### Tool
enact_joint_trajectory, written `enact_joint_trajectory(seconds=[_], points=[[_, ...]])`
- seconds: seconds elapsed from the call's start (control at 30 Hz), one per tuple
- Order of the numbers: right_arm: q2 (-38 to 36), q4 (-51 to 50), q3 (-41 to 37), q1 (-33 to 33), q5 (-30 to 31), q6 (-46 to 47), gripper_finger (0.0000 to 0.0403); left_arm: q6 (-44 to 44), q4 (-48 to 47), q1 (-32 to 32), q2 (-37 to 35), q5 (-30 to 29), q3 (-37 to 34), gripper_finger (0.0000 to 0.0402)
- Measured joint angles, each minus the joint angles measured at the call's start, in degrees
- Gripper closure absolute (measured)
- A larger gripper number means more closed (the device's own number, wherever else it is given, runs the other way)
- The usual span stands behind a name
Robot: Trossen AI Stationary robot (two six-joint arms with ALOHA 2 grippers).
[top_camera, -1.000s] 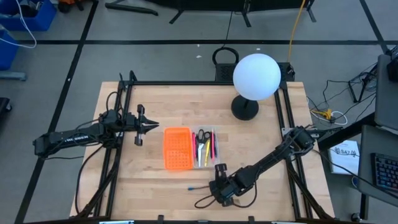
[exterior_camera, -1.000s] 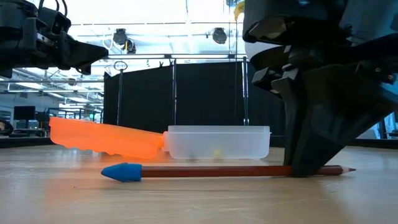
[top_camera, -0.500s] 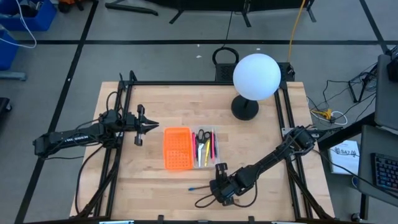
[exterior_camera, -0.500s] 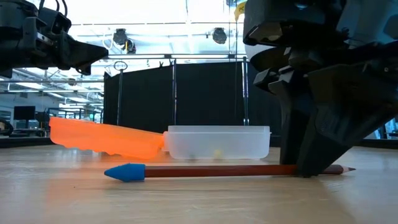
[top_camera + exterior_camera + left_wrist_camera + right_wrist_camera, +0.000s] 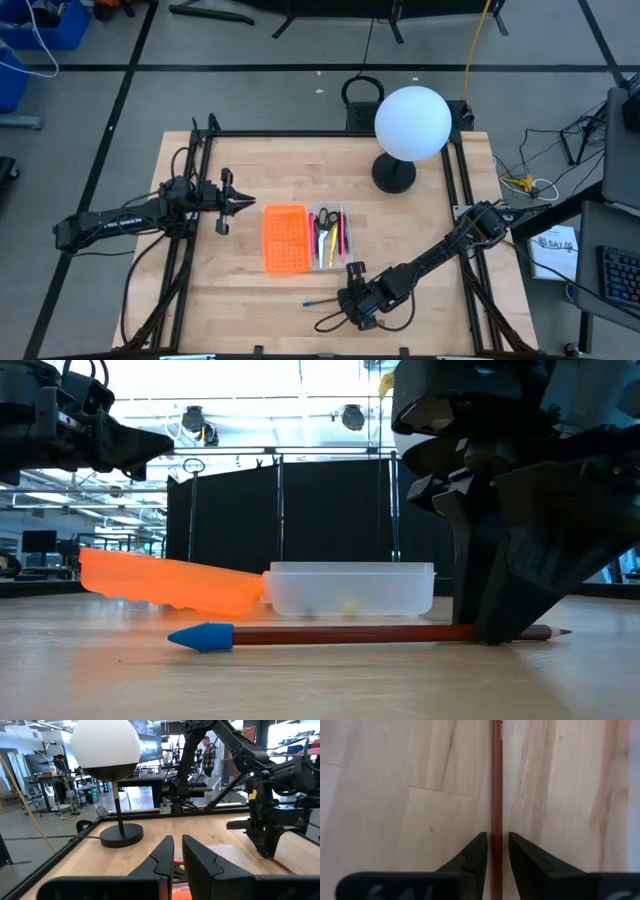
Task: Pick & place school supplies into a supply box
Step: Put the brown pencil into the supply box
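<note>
Right gripper (image 5: 493,851) fingers straddle the thin red pencil with blue cap (image 5: 350,633), narrowly spread, on the wooden surface (image 5: 420,220), well short of the clear plastic supply box (image 5: 350,588). Risk: pencil rolls or tilts. Left gripper (image 5: 232,203) waits, fingers nearly together.

Desk (image 5: 420,230): pale wood planks, smooth, faintly satin, with visible grain. Pencil (image 5: 400,633) between the right gripper's (image 5: 494,851) matt black plastic fingers (image 5: 470,857): red lacquered shaft, slightly glossy, with a matt blue cap. Supply box (image 5: 350,589) beyond the gripper: frosted, translucent plastic. Orange panel (image 5: 285,238) beside it: perforated, smooth plastic. Lamp (image 5: 106,742): matt white globe on a dark, satin metal stem.
</note>
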Motion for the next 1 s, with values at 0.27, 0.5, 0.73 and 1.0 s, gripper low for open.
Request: enact_joint_trajectory(seconds=[0.27, 0.5, 0.73, 1.0], points=[[-0.02, 0.48, 0.0, -1.85, -3.55, 4.72, 0.039, 0.26, 0.0, 0.0, 0.0, 0.02, 0.0, 0.0355], [-1.99, 3.85, -0.19, -2.3, -3.14, 6.05, 0.0395, 0.26, -0.03, 0.0, -0.02, 0.06, 0.0, 0.0355], [-5.88, 5.05, -0.15, -2.15, 1.25, 6.25, 0.0395, 0.26, -0.03, 0.0, 0.0, 0.06, 0.0, 0.0355], [-7.0, 8.92, -0.15, -3.47, 7.09, 16.82, 0.0395, 0.15, -0.02, 0.0, 0.0, 0.14, 0.0, 0.0355]])
